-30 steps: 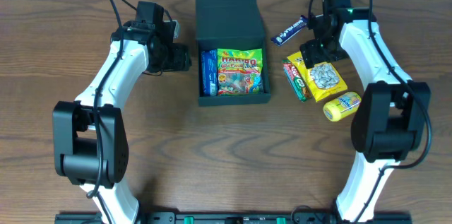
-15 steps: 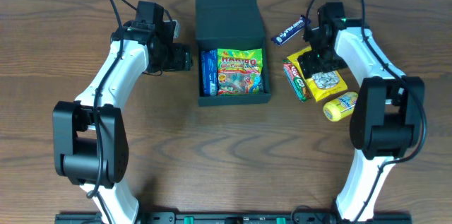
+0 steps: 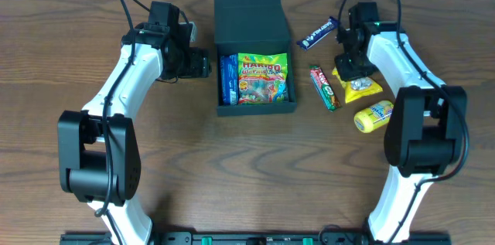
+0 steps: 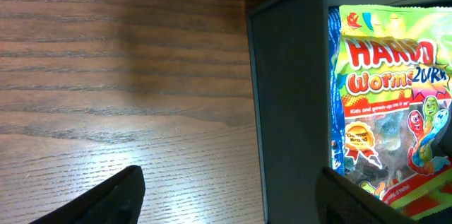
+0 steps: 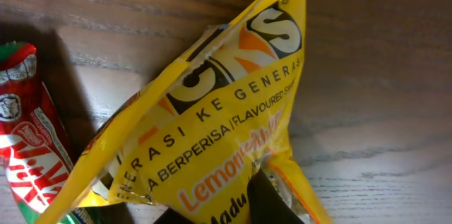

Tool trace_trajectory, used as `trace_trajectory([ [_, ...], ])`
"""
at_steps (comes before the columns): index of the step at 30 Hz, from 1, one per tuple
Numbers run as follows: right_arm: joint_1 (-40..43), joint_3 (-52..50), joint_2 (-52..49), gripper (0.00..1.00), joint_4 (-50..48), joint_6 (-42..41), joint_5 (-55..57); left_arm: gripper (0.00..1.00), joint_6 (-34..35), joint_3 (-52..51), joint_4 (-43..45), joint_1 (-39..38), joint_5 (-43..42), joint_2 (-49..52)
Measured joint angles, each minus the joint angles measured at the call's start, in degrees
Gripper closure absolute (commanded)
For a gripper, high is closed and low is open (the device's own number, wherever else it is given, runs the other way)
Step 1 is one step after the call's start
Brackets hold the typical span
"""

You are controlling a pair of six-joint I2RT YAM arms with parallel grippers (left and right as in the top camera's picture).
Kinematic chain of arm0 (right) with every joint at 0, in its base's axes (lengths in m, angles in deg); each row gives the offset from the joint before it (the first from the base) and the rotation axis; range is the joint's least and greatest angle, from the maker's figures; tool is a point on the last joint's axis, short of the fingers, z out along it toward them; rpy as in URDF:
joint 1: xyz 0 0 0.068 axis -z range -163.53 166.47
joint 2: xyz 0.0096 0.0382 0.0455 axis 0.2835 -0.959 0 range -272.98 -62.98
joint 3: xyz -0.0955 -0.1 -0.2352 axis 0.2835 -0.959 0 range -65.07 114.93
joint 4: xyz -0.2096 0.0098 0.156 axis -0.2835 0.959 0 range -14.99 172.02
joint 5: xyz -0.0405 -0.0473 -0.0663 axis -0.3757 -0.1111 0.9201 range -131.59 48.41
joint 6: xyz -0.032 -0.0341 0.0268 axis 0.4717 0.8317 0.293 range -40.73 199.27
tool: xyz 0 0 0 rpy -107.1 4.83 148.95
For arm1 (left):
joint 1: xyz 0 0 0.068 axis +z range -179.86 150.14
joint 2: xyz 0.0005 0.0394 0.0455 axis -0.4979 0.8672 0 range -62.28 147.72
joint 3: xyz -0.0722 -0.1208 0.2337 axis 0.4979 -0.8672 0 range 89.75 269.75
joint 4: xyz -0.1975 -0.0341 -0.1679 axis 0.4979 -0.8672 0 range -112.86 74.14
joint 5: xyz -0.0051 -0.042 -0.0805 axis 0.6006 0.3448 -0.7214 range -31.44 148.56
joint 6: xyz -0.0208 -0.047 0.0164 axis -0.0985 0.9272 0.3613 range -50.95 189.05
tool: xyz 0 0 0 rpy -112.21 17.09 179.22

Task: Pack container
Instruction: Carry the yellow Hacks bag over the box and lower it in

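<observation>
The black container stands open at the table's middle, its flap lid laid back. Inside lie a Haribo worms bag and a blue packet. My right gripper is shut on a yellow snack packet, right of the container. In the right wrist view the yellow packet is bunched up between the dark fingertips. My left gripper is open just left of the container. In the left wrist view its jaws straddle the container's left wall, with the Haribo bag beyond it.
A red KitKat bar lies between the container and the yellow packet; it also shows as the KitKat bar at the left of the right wrist view. A blue bar lies behind it and a yellow candy roll in front.
My right gripper came down and closed on the yellow packet, which has crumpled and drawn in toward the jaws. The left arm has stayed put.
</observation>
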Motion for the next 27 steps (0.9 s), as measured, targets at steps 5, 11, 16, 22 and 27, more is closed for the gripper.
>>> trace_trajectory([
  [5,0.0,5.9,-1.3,0.95,6.1,-2.3,-0.2,0.22,0.0,0.0,0.0,0.0,0.0,0.0],
  [11,-1.4,18.4,-1.8,0.99,13.7,-5.8,-0.3,0.22,-0.4,0.0,0.2,0.0,0.0,0.0],
  [16,-4.9,27.6,-1.8,0.98,19.4,-11.4,-1.9,0.20,-1.0,0.0,0.3,0.0,1.1,0.0],
  [22,-13.1,31.2,-1.8,0.98,23.3,-23.9,-5.6,0.18,-2.9,0.0,0.3,0.0,2.4,0.0],
  [27,-20.4,31.2,-1.8,0.98,23.4,-34.0,-4.7,0.18,-3.4,0.0,0.3,0.0,2.8,0.0],
])
